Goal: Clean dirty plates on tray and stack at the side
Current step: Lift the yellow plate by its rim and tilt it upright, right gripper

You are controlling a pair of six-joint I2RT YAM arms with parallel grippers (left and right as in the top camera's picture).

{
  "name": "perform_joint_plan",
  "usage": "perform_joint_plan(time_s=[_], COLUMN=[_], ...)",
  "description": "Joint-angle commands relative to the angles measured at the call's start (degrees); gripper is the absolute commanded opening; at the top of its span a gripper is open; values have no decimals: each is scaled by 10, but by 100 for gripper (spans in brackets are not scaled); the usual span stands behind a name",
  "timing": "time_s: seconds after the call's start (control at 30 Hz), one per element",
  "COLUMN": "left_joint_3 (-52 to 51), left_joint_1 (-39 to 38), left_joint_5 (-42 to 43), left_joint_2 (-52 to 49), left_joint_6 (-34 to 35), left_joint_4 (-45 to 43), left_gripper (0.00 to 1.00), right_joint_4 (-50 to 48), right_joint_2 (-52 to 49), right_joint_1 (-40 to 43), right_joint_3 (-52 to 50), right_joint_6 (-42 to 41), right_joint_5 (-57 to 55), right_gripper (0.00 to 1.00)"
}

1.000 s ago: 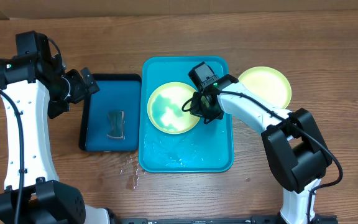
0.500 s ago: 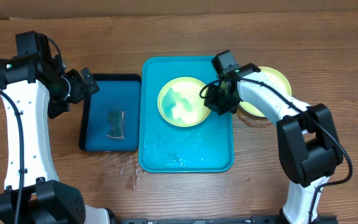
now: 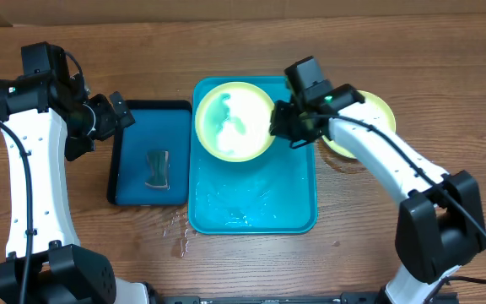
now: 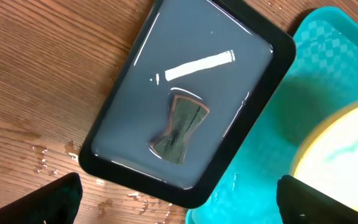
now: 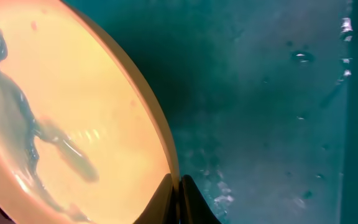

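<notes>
The brown wood table (image 3: 243, 42) holds a turquoise tray (image 3: 251, 211). Over its far end, the right gripper (image 3: 278, 127) pinches the rim of a smeared plate (image 3: 233, 120), yellow-green with blue smears. A second plate (image 3: 378, 114), also yellow-green, sits just beside the tray, partly hidden by that arm. The left gripper (image 3: 123, 114) is spread wide by a dark blue tray (image 3: 133, 181) holding water and a small sponge (image 3: 157, 167).

Our left arm (image 3: 28, 160) and right arm (image 3: 378, 152) wear white shells between black joints, with black cables looping alongside. The left hand (image 3: 121, 118) and right hand (image 3: 280, 127) are black. A small green light (image 3: 329, 98) dots the right wrist.
</notes>
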State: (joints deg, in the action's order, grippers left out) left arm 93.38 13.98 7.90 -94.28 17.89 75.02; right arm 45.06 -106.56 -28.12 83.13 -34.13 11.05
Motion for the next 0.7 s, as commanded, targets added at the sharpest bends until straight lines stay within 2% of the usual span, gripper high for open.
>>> perform_joint_plan(time_s=[0.0, 0.43, 0.67], left_joint_3=[12, 12, 12], left_joint_1=[2, 2, 2], left_joint_5=[-5, -4, -4], left_joint_2=[8, 8, 8], left_joint_6=[4, 3, 4], left_joint_4=[-1, -1, -1], left_gripper=[100, 100, 100], right_joint_4=[-19, -148, -176], right_joint_2=[13, 9, 9], right_joint_1=[-43, -222, -259], right_joint_3=[16, 15, 15], right_joint_6=[-22, -38, -33], right_joint_5=[-71, -298, -354], right_gripper=[4, 4, 4])
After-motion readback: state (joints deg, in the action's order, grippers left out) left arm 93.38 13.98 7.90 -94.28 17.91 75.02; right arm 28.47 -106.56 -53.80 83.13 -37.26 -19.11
